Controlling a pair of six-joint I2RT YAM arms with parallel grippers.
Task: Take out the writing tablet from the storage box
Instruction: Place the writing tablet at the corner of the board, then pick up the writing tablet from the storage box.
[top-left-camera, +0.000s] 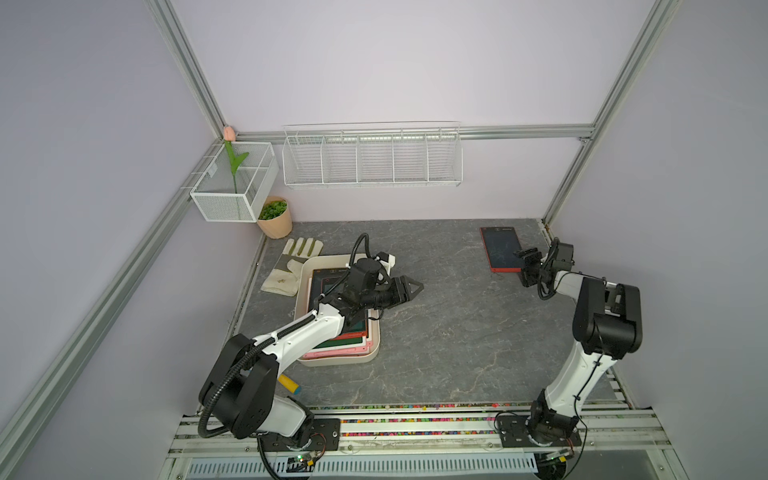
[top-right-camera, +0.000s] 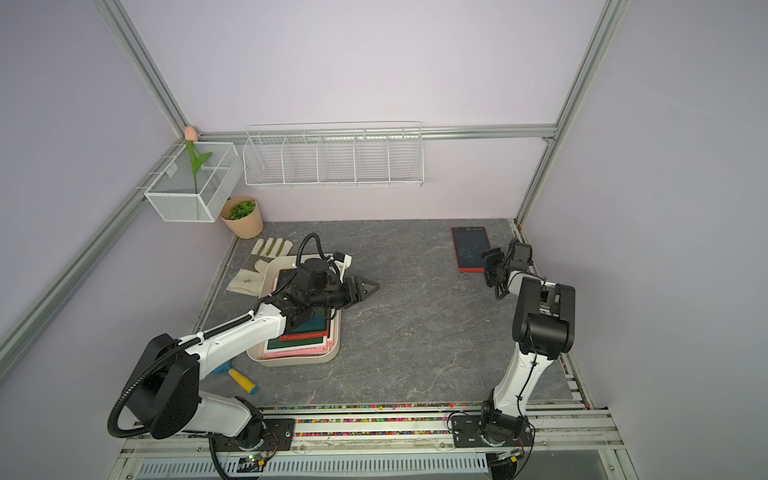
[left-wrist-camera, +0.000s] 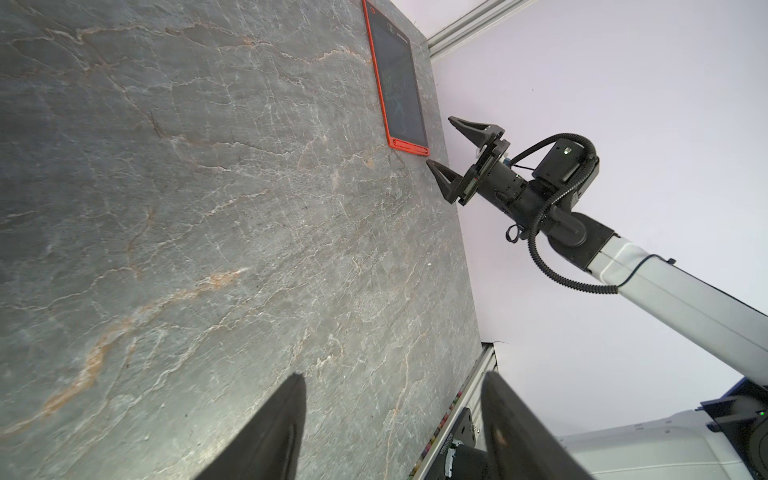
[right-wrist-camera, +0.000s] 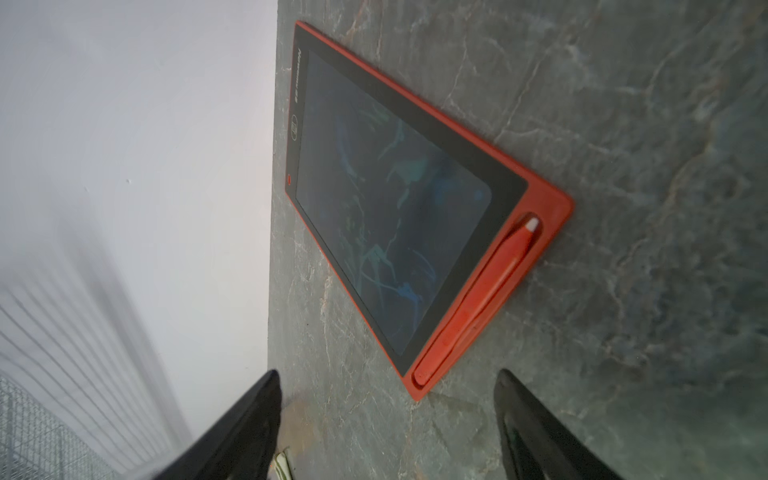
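Well clear of the box (top-left-camera: 337, 360) we note a tablet (top-left-camera: 500, 248) laid flat, right gripper (left-wrist-camera: 439, 140) agape beside it; left gripper (top-left-camera: 412, 286), open, empty, hangs by the box, presumably for more.

Top views high, looking down; both wrist views low, share red tablet (left-wrist-camera: 398, 81) (right-wrist-camera: 395, 199).

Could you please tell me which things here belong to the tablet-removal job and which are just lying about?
Job: storage box, stacked tablets inside it, red writing tablet out on the table.
Lying about: work glove, potted plant, yellow-handled tool, mesh basket with tulip, wire rack.
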